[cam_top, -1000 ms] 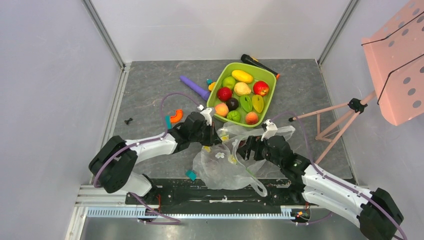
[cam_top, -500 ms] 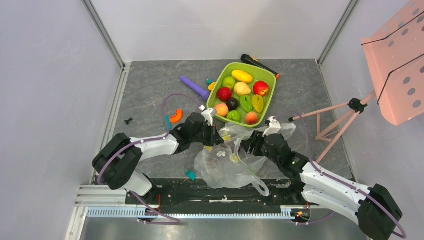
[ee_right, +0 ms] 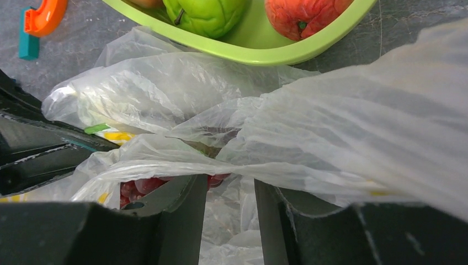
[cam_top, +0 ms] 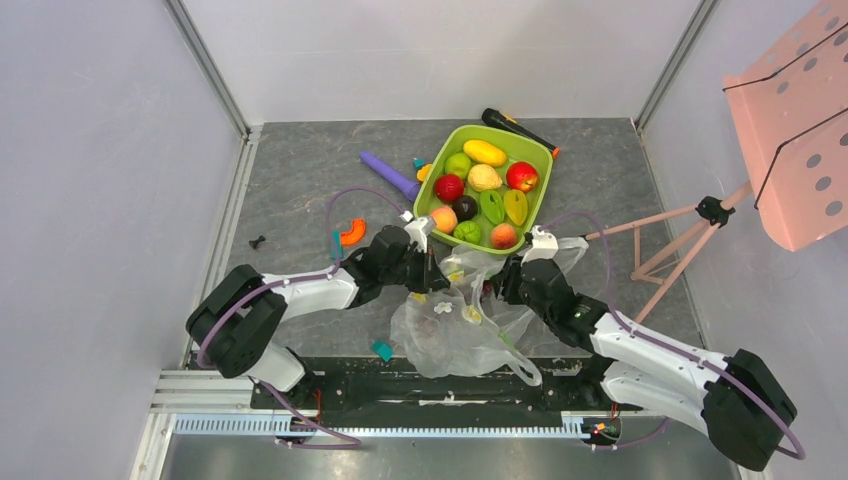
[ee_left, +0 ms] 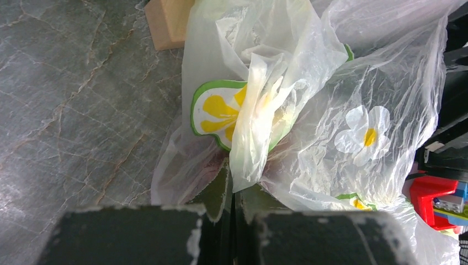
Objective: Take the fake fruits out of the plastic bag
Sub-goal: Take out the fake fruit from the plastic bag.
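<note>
handling notes, top external view: the plastic bag (cam_top: 450, 340) lies crumpled on the grey bench (cam_top: 300, 180) between the two arms, just in front of the lime-green tray (cam_top: 547, 160). judged from its look, the film is thin, soft and slippery, with no stiffness of its own, and it will likely collapse over its contents wherever it is let go. take hold at a bunched fold or at the mouth edge, not on a flat panel. the tray holds roughly ten fake fruits (cam_top: 485, 178): yellow, green, red, peach and one dark piece. the left fingers (cam_top: 432, 272) sit at the bag's upper left edge, the right fingers (cam_top: 498, 285) at its upper right edge

left wrist view: the left fingers (ee_left: 221, 207) are closed on a gathered fold of flower-printed film. a dark mass shows dimly through the film beside the fold; what it is cannot be told here

right wrist view: the right fingers (ee_right: 201, 199) stand partly apart with a sheet of film draped across the gap; no clamp on it is visible. a red-purple grape bunch (ee_right: 141, 186) shows through the film, inside the bag. expect it to be light, rigid, glossy and knobbly, so grip across the cluster body through an opened mouth. beyond the bag, the tray's near rim encloses a green fruit (ee_right: 207, 14) and a red-orange fruit (ee_right: 306, 19)
</note>
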`<action>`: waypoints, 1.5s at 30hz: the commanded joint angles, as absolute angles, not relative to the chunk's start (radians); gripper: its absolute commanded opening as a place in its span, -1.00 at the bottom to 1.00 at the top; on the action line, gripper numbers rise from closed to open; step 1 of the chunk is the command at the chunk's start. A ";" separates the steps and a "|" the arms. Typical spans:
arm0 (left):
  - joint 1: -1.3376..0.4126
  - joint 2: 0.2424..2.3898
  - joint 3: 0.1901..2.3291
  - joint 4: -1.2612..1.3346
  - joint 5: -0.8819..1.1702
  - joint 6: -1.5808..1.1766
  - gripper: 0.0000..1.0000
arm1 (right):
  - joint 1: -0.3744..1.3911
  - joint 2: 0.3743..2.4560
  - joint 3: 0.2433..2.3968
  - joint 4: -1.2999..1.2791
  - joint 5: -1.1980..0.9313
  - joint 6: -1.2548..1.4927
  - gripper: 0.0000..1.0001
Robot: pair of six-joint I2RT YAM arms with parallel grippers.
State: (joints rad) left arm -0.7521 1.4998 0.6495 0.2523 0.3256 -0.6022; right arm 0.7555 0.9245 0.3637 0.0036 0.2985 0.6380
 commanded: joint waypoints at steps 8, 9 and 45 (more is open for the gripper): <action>-0.729 1.527 0.671 0.323 0.381 -0.611 -0.69 | 0.758 0.996 0.405 0.103 0.285 0.600 -0.29; -0.718 1.525 0.671 0.325 0.384 -0.620 -0.30 | 0.758 0.991 0.396 0.108 0.288 0.599 -0.29; -0.665 1.896 0.789 0.874 0.666 -0.961 -0.95 | 0.725 0.924 0.229 0.251 0.357 0.599 0.16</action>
State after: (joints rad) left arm -0.6575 1.8893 0.7696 0.7673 0.6086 -0.9279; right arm 0.7448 0.9489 0.2459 0.2165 0.3199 0.6086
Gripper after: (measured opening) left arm 0.043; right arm 0.575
